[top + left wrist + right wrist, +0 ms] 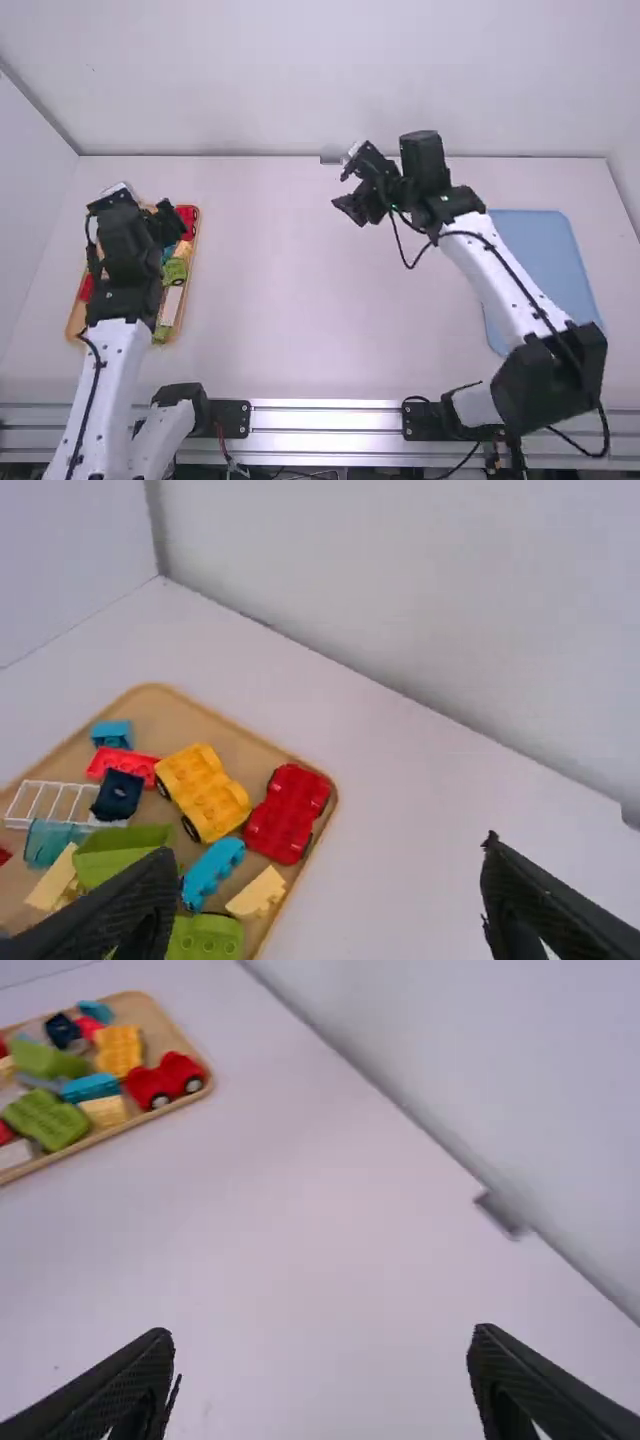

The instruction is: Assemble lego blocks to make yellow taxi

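Mixed lego blocks (203, 792), one yellow with wheels, on tan tray (165, 716)

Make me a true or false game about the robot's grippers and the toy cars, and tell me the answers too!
1. The yellow car lies on the wooden tray. True.
2. The right gripper is holding the red car. False: the right gripper is open and empty, and the red car lies on the wooden tray.
3. The left gripper is open. True.
4. The yellow car has no wheels. False: black wheels show on it.

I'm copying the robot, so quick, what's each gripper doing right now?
Left gripper: open, holding nothing.
Right gripper: open, holding nothing.
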Motion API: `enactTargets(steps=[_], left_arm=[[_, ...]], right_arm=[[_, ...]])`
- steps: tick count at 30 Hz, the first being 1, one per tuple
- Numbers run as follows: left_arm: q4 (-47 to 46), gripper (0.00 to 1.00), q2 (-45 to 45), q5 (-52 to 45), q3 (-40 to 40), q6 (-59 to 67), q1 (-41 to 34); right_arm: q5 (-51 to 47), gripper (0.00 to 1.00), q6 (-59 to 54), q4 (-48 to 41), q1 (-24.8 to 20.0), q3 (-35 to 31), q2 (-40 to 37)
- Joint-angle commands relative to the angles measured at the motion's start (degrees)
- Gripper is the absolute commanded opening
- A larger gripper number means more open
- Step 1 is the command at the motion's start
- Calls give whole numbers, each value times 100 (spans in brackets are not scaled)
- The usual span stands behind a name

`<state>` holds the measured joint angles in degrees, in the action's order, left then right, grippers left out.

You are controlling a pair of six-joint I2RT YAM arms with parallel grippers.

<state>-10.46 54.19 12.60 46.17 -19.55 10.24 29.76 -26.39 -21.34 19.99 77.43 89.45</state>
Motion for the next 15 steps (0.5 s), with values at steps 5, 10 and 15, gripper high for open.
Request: enactTargets(steps=[5, 10, 15], left_arm=[[-319, 89, 813, 303, 757, -528, 395], [-1142, 94, 1507, 171, 1558, -676, 734], [-2121, 97, 2168, -246, 2478, -798, 1133]], right_arm=[[705, 88, -887, -372, 458, 1077, 828], [943, 94, -1116, -622, 673, 1604, 1165], [1195, 97, -1502, -895, 814, 1928, 1343]])
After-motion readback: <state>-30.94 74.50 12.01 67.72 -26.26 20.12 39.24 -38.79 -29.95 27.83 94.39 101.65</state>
